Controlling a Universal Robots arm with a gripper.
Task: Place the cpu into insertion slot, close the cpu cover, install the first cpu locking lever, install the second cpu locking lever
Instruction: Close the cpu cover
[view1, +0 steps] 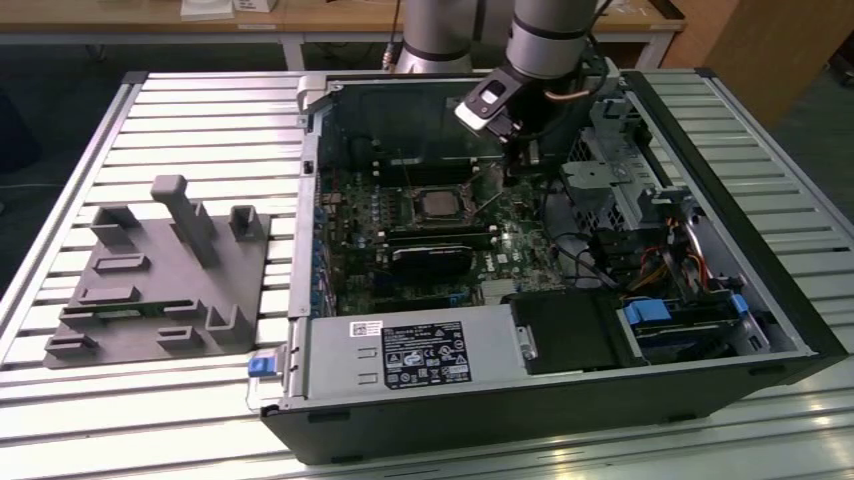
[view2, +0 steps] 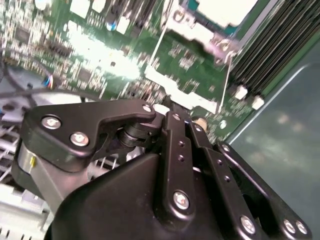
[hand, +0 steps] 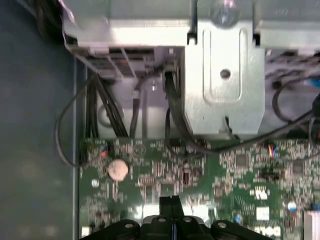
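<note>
Printed sticker on the metal box along the case's near edge. Cpu seated in the insertion slot mid-motherboard, cpu cover lying around it. Gripper with fingers pressed together, hanging just beside the slot toward the drive cage, over open board.

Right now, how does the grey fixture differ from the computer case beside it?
The grey fixture is low, with upright posts; the computer case is black and far larger. The fixture sits clear of the tool; the case lies open with the tool reaching inside. Both rest on the slatted table.
</note>
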